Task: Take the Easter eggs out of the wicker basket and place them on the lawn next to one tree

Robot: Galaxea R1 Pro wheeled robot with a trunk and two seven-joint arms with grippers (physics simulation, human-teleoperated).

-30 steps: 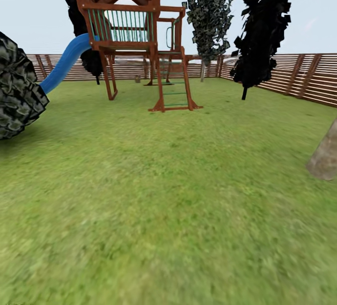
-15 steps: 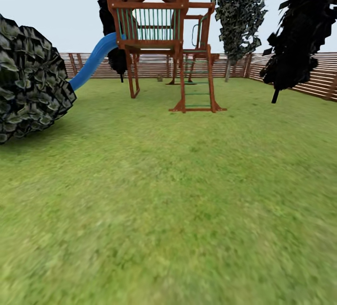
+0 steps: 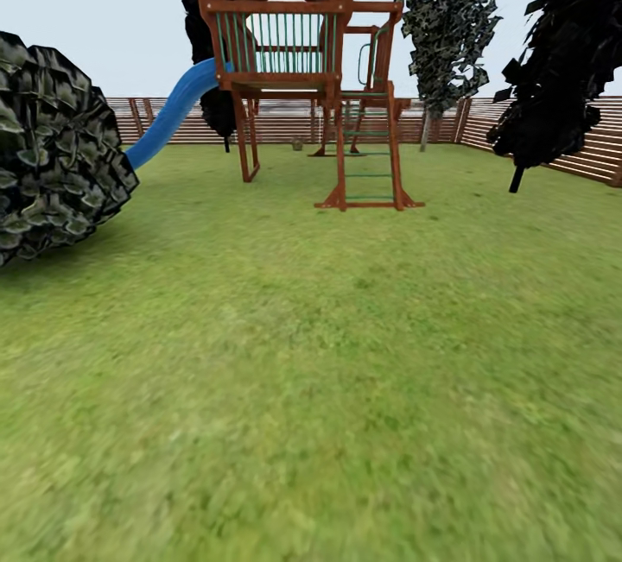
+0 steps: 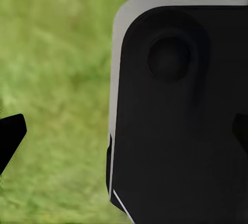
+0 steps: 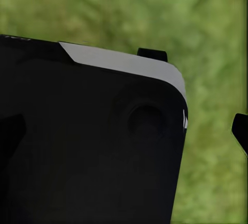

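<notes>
The lawn [image 3: 311, 355] stretches ahead to the slatted fence [image 3: 285, 120] of the garden. Far off under the playset sits a small brownish thing [image 3: 296, 144], perhaps the wicker basket, too small to be sure. No eggs can be made out. A tree with a pale trunk [image 3: 426, 129] and flecked foliage stands by the back fence. In the left wrist view my left gripper [image 4: 124, 133] is open, with a dark fingertip [image 4: 10, 137] at each side. My right gripper [image 5: 124, 131] is open too, one fingertip [image 5: 241, 130] showing over the grass.
A wooden playset [image 3: 302, 70] with a ladder and a blue slide [image 3: 168, 117] stands mid-lawn. A dark leafy bush [image 3: 52, 156] bulges in at the left. All-black trees stand at the right [image 3: 561, 53] and behind the slide [image 3: 207, 61]. A black body panel [image 4: 181, 110] blocks both wrist views.
The whole head view has slid to the right as the camera turned left. A pale trunk at the right edge has left the picture and the bush takes up more of the left.
</notes>
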